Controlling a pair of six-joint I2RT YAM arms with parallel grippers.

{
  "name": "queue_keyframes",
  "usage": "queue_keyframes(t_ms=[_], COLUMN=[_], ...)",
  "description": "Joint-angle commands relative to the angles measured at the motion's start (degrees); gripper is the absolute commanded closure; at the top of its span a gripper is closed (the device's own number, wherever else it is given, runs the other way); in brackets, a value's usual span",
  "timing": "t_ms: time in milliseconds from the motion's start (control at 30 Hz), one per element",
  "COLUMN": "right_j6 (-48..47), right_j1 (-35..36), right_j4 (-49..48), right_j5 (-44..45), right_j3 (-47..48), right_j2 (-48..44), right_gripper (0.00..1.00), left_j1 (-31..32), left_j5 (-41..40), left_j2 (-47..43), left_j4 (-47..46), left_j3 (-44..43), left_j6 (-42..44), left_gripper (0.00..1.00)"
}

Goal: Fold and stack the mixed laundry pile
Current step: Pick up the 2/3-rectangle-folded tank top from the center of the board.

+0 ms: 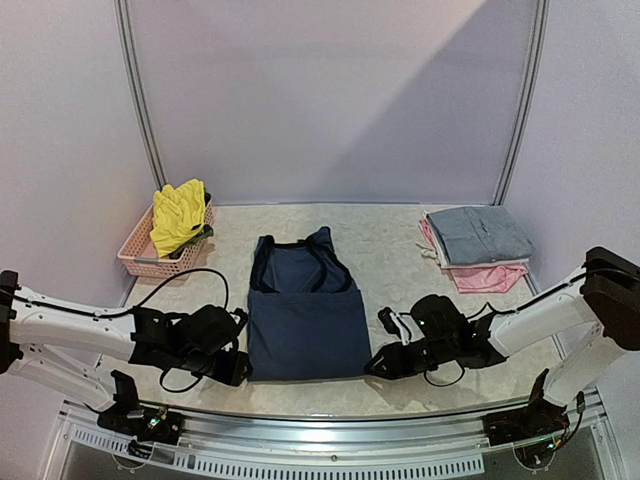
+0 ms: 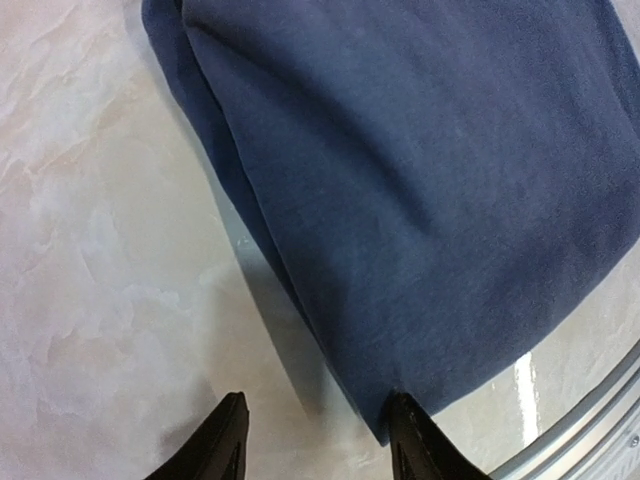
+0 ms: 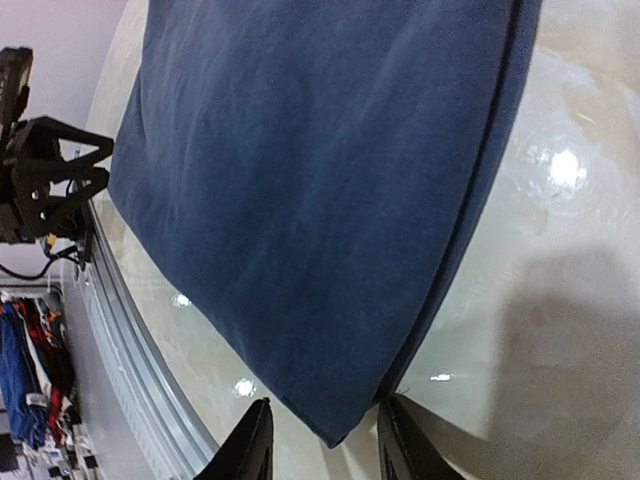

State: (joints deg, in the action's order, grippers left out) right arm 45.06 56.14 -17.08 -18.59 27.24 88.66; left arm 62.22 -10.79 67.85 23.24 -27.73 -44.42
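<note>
The left gripper [image 2: 316, 405] is hanging low over the table [image 1: 390, 235] with its jaws partly open, gripping nothing. The near left corner of the navy top [image 1: 308, 320] is lying flat between its fingers [image 2: 225, 445], close to the finger on the right of the left wrist view; whether cloth and finger are touching cannot be told.

The right gripper [image 3: 328, 400] is mirroring it at the near right corner. Its jaws are also partly open, and the corner's tip is lying on the table in the gap between them, not pinched.

The top is lying at the table's middle, between the two grippers. Its near part is showing as a smooth rectangle with doubled layers at the side edges, and its straps are pointing toward the far side. Its near edge is running along just inside the metal rail [image 1: 330, 425].

Far left, a yellow garment [image 1: 178, 215] is spilling out of a pink basket [image 1: 140, 255], well apart from the top. Far right, a folded grey piece [image 1: 480, 235] is resting on top of a pink piece [image 1: 485, 278], with a thin white piece [image 1: 436, 252] showing between them.
</note>
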Motion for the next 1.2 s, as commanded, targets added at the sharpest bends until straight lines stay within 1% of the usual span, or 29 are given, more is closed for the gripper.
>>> queue_keyframes(t_ms=[0,200,300,567,667,767,867,1000,1100,1133,1167], right_j6=[1.17,1.25,1.39,1.44,1.42,1.42,1.51,1.69,1.7,1.57,1.29], right_j1=[0.62,0.61,0.63,0.62,0.6,0.67,0.7,0.73,0.78,0.73,0.8], right_j4=[-0.74,-1.97,-2.08,-2.56,-2.89,-3.08,-3.13,-3.67,-3.2,-2.48,-1.34], right_j5=[-0.25,-0.06,0.43,0.41,0.23,0.13,-0.03,-0.22,-0.22,-0.1,0.06], right_j3=[-1.01,-0.78,-0.96,-0.78,-0.83,-0.87,-0.96,-1.28,-1.42,-1.32,-1.04], right_j2=[2.39,4.87,5.32,5.97,6.32,6.52,6.61,6.29,5.76,5.32,4.48], right_gripper=[0.66,0.73,0.79,0.9,0.94,0.98,1.0,1.0,1.0,1.0,1.0], left_j1=[1.15,1.32,2.02,5.21,5.54,5.55,5.55,5.8,6.04,6.21,6.58], left_j5=[0.76,1.35,2.43,1.89,0.97,-0.51,-0.22,-0.07,0.04,0.14,0.27], left_j2=[0.14,0.2,-0.24,0.06,1.3,2.54,3.79,4.97,5.29,5.09,4.83], left_j4=[-3.26,-4.19,-4.87,-7.37,-7.63,-8.02,-10.02,-12.75,-14.28,-14.14,-13.73], left_j3=[1.55,2.5,2.84,3.01,3.12,3.42,3.86,4.54,4.91,4.79,4.48], left_j6=[-1.8,-3.08,-3.75,-5.71,-6.0,-6.27,-6.3,-6.14,-6.03,-6.03,-6.02], left_gripper=[0.51,0.53,0.53,0.49,0.5,0.56,0.65,0.79,0.98,1.0,1.0])
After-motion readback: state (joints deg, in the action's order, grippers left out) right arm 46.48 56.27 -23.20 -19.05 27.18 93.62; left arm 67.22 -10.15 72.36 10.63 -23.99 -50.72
